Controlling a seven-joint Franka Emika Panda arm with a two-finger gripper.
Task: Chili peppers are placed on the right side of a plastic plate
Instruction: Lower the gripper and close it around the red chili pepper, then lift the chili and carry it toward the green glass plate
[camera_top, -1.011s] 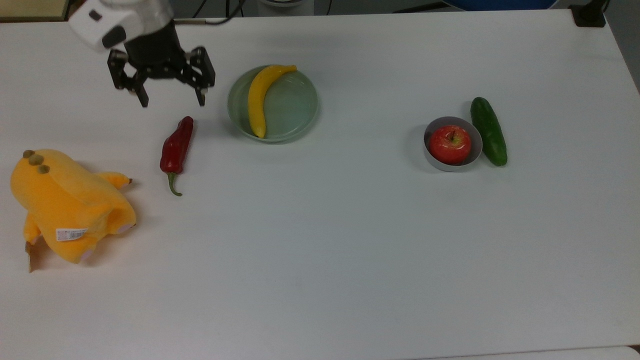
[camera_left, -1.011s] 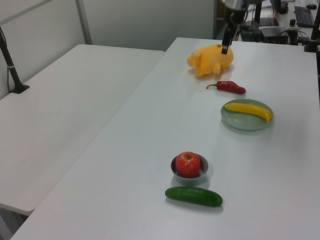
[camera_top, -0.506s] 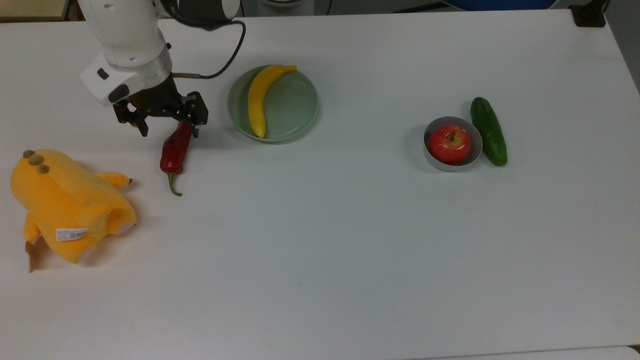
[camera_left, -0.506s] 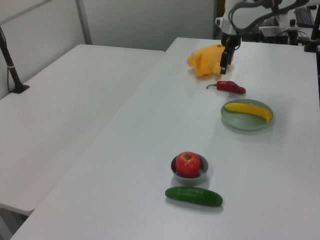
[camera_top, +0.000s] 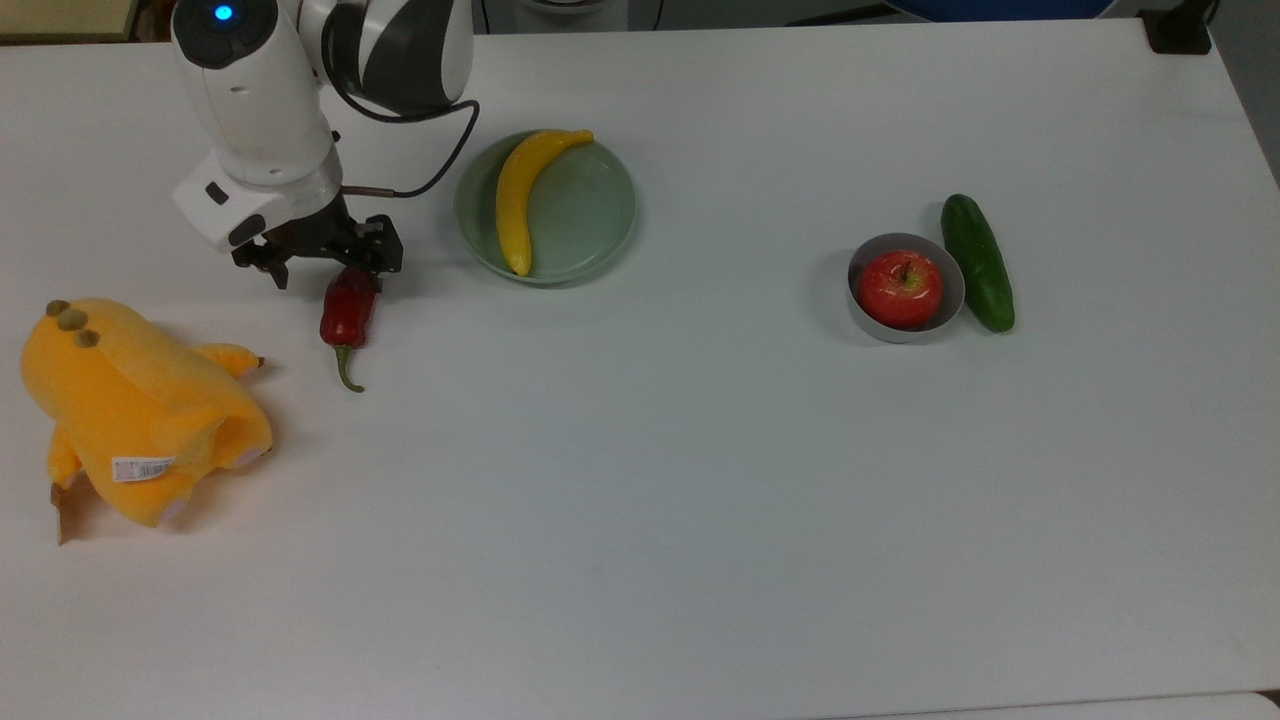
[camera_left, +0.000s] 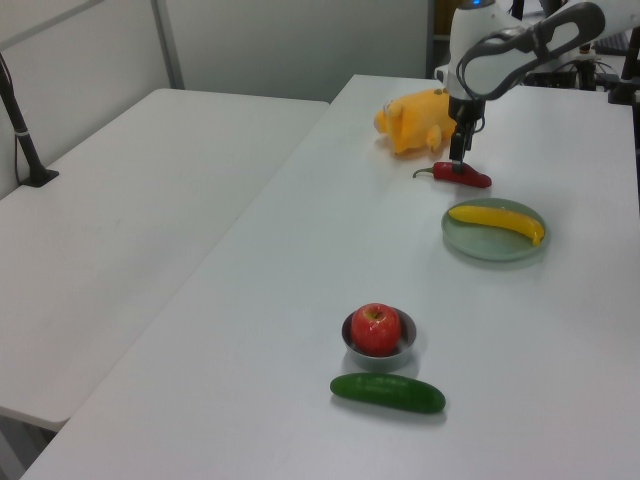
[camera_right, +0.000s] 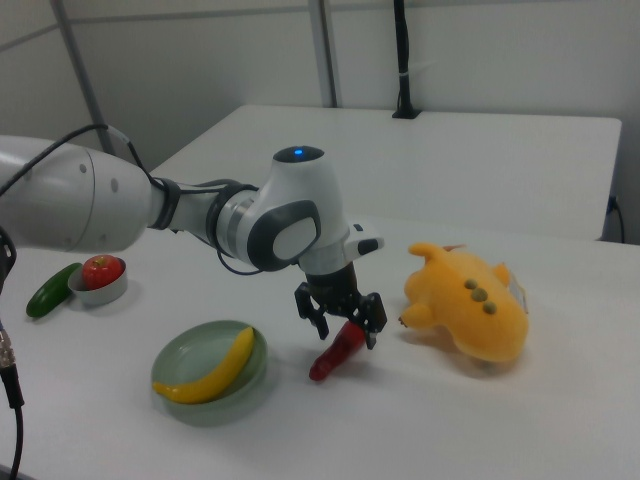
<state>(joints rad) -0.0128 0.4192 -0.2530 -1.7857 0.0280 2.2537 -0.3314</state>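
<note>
Your tool (camera_top: 325, 268) straddles the chili pepper (camera_top: 346, 312) with its jaws apart; the chili lies on the counter (camera_top: 700, 480), just beside the plastic plate (camera_top: 590, 215) at the top view's left. Center on its thick body before closing, then lift it clear

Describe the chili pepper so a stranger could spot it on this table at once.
On the white table, find the pale green plate holding a banana. In the top view, the chili pepper lies on the bare table to the top view's left of it, under the gripper. It is dark red, wrinkled, with a curved green stem.
</note>
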